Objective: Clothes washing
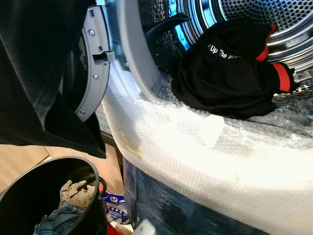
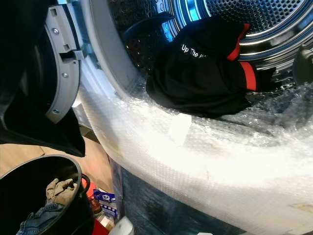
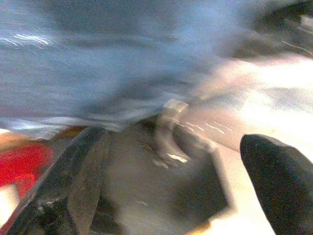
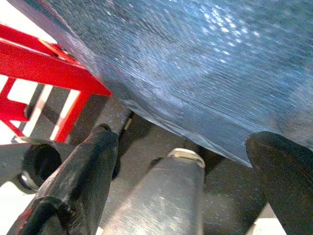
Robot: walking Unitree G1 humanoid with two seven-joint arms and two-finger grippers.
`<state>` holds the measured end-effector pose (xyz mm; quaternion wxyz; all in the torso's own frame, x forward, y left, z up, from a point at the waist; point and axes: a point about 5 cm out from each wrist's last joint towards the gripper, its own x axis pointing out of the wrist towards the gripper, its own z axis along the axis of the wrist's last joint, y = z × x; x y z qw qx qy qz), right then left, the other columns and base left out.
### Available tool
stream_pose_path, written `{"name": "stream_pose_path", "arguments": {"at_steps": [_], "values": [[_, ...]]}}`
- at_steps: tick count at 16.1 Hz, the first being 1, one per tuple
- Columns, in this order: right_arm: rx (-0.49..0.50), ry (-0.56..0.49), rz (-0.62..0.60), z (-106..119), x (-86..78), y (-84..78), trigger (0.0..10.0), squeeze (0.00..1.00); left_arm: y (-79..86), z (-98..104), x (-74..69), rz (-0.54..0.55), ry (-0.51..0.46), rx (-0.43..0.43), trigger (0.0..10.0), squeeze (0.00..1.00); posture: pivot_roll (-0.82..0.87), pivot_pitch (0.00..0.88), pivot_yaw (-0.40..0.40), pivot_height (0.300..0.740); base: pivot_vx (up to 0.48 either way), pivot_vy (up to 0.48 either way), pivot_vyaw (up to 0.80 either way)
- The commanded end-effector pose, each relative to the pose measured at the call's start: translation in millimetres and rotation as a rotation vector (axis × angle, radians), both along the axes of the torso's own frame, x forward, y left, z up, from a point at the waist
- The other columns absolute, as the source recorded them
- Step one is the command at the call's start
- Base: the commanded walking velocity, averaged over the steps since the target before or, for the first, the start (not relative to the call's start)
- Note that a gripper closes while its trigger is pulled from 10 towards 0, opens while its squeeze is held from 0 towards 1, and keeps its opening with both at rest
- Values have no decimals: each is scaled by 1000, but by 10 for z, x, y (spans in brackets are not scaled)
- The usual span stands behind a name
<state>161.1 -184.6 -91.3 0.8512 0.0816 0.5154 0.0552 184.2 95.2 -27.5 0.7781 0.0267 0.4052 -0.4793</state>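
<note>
Black garment (image 1: 230, 73): lies in the mouth of the washing machine drum (image 1: 274, 19), upper right of the head views; red cuffs and white lettering show.
Drum rim (image 1: 205, 147): wrapped in bubble wrap, running across the centre to the lower right.
Door (image 1: 93, 73): open, at the upper left.
Dark cloth (image 1: 34, 78): hangs over the upper left corner, in front of the door.
Black bucket (image 1: 19, 191): lower left, holding denim (image 1: 56, 220) and a tan glove (image 1: 76, 192).
Left gripper (image 3: 171, 186): fingers apart, nothing between them; blurred blue fabric beyond.
Right gripper (image 4: 186, 181): fingers apart, holding nothing, beneath the wrapped machine near a red frame (image 4: 44, 68).
</note>
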Motion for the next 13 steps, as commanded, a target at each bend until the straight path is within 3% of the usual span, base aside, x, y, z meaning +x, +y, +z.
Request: {"name": "stream_pose_path", "arguments": {"at_steps": [1,6,7,8,10,11,12,13], "values": [[-6,17,8,-22,-48,-12,10000,0,192,155,-22,-66,15,-52,10000,0,-115,42,34,740,0,0,0],[-18,29,-10,-40,-77,-15,10000,0,660,299,-152,-187,45,13,10000,0,-101,47,38,740,0,0,0],[-31,41,-23,-51,-97,-25,10000,0,873,298,-228,-239,84,89,10000,0,-96,49,37,740,0,0,0],[-31,41,-23,-51,-97,-25,10000,0,873,298,-228,-239,84,89,10000,0,-96,49,37,740,0,0,0],[-39,46,-37,-56,-102,-33,10000,0,1139,192,-276,-274,118,243,10000,0,-90,50,38,740,0,0,0],[-39,46,-37,-56,-102,-33,10000,0,1139,192,-276,-274,118,243,10000,0,-90,50,38,740,0,0,0],[-50,45,-48,-52,-87,-40,10000,0,1330,64,-235,-246,105,417,10000,0,-90,50,38,740,0,0,0],[-59,40,-50,-46,-69,-45,10000,0,1371,-26,-187,-220,74,487,10000,0,-93,50,38,740,0,0,0]]}}
